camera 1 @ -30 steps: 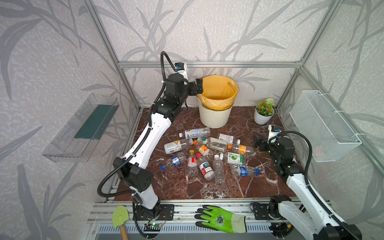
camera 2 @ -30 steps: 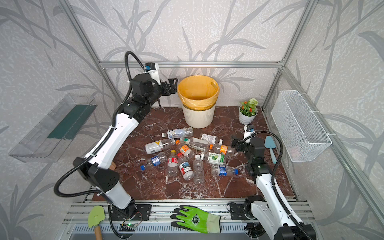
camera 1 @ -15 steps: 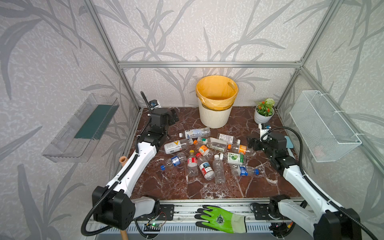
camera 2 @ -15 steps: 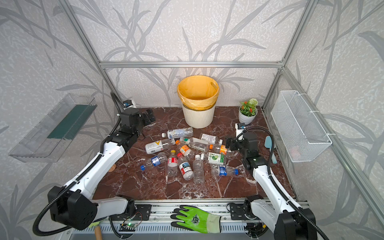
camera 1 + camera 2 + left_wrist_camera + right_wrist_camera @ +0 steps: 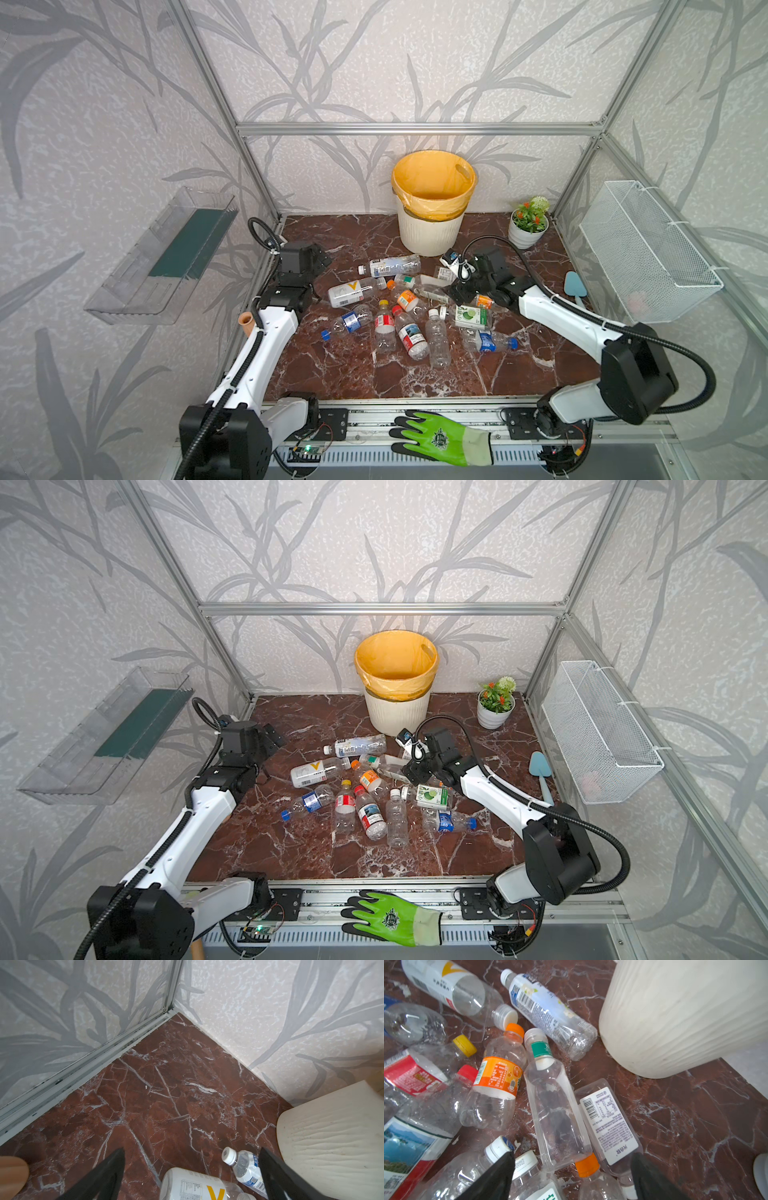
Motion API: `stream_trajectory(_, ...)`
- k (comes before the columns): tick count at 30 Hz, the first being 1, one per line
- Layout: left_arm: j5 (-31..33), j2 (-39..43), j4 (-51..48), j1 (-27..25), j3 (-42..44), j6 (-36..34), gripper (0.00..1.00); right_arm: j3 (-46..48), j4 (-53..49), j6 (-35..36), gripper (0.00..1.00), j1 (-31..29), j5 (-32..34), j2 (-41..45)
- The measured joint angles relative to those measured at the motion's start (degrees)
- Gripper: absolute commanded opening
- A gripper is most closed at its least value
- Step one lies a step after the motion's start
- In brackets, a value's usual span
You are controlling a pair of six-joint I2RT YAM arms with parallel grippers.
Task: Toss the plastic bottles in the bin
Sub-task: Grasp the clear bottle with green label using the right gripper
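L arm (image 5: 266,336) dropped from bin (image 5: 430,235) — jaws wide, empty; wrist cam only: R jaws open astride bottles (image 5: 556,1109).

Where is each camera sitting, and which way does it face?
Both top views: high at the front, looking down at the table, bottles and bin; both arms show.
Left wrist: above the table's left side, facing the back left corner; open left gripper shows.
Right wrist: looking down on the bottles; open right gripper shows.
Shared: both wrist views catch the bin's wall.
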State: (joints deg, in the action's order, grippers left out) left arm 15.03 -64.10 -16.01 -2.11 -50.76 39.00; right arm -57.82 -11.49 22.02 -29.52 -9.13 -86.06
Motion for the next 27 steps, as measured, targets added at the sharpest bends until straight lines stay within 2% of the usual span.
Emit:
stream_trajectory(9, -0.48, 1.33, -1.44, 2.73, 2.34, 1.95, 0.99, -7.48, -6.54, 6.60, 0.80, -2.36, -1.07, -9.25)
stream_trajectory(27, -2.69, 1.44, -1.57, 4.31, 3.37, 2.19, 0.99, -16.22, -10.75, 10.86, 0.76, -4.79, 3.23, -20.61)
